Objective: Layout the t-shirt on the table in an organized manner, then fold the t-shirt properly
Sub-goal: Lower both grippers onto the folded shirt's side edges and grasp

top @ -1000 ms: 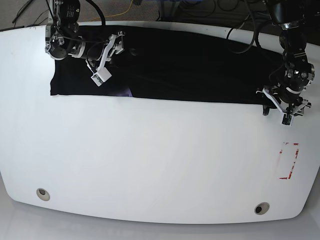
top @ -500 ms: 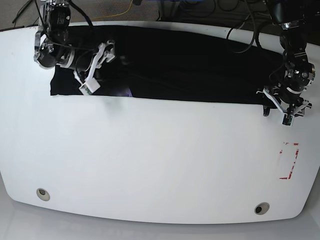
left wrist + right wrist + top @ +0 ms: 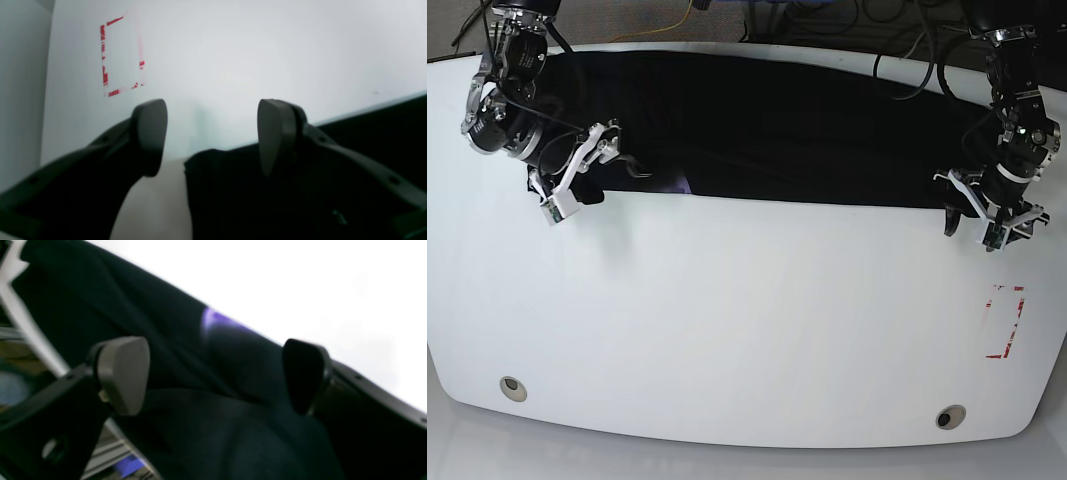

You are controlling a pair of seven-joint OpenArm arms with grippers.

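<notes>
Right gripper (image 3: 577,183) has swung outward along the shirt (image 3: 777,120), jaws spread, fabric beneath. Left gripper (image 3: 985,215) spread over the shirt's corner, table (image 3: 727,320) ahead.

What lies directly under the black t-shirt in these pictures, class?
The white table lies under the t-shirt, showing bare along the shirt's near edge. The tabletop beneath the fabric is covered, so anything there cannot be seen.
</notes>
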